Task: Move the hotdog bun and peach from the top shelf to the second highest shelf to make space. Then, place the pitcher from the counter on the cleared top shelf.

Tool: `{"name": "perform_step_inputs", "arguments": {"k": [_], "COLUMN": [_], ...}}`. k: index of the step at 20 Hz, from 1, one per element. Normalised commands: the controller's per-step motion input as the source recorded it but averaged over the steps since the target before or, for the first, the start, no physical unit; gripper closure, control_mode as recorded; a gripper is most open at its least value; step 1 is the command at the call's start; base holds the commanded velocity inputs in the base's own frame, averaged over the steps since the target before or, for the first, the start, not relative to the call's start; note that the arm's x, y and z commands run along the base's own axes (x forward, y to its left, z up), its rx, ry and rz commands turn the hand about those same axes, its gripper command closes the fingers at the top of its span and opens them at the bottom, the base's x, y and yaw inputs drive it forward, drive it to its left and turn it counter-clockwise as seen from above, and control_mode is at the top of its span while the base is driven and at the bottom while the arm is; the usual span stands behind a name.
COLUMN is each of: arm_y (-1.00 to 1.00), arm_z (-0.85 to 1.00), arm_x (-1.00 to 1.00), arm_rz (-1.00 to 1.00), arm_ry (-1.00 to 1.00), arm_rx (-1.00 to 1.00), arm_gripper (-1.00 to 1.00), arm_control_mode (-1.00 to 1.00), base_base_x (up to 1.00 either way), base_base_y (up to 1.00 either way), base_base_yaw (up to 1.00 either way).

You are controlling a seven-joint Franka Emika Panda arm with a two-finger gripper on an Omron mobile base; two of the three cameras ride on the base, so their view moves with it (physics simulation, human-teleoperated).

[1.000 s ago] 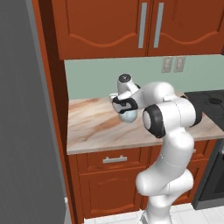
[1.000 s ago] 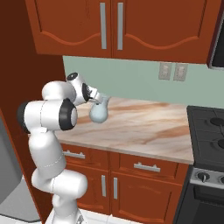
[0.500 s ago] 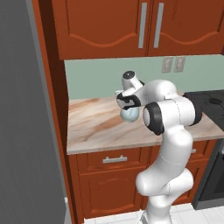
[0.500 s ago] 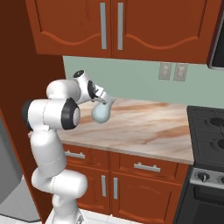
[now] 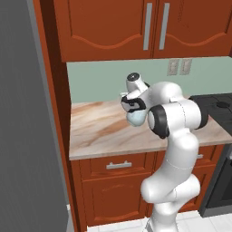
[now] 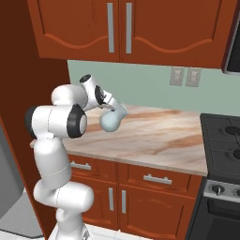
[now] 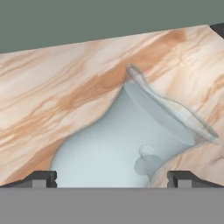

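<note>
Apparently lifted off the marble-patterned counter [image 5: 99, 131], the pale blue-grey glass pitcher [image 5: 135, 118] hung at the gripper [image 5: 131, 105]. From the right it tilted. Close up, wide-spread jaws flanked its slippery, fragile bulb; the neck looked safer.

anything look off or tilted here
The pitcher is off the counter, between the fingers of the hand, and it is tipped rather than upright, its flared rim slanting sideways in the hand view. No spill or damage shows.
</note>
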Motion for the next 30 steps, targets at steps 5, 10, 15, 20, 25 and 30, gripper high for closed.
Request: {"name": "perform_step_inputs", "arguments": {"k": [5,10,15,20,25,30], "arm_y": [0.23,0.23,0.21,0.14,0.03,0.0], "arm_z": [-0.73,-0.74,-0.76,-0.75,-0.53,-0.1], "arm_x": [-0.11,-0.01,0.0,-0.03,-0.2,-0.08], "arm_rz": [0.0,0.0,0.0,0.0,0.0,0.0], "arm_ry": [-0.08,-0.05,-0.01,0.0,0.01,0.04], "arm_rx": [-0.02,-0.01,-0.01,-0.01,-0.01,0.0], "arm_gripper": [-1.0,-1.0,1.0,1.0,1.0,1.0], "arm_control_mode": [-1.0,-1.0,-1.0,-1.0,-1.0,-1.0], "base_base_x": [0.0,0.0,0.0,0.0,0.0,0.0], "base_base_y": [0.0,0.0,0.0,0.0,0.0,0.0], "base_base_yaw": [0.0,0.0,0.0,0.0,0.0,0.0]}}
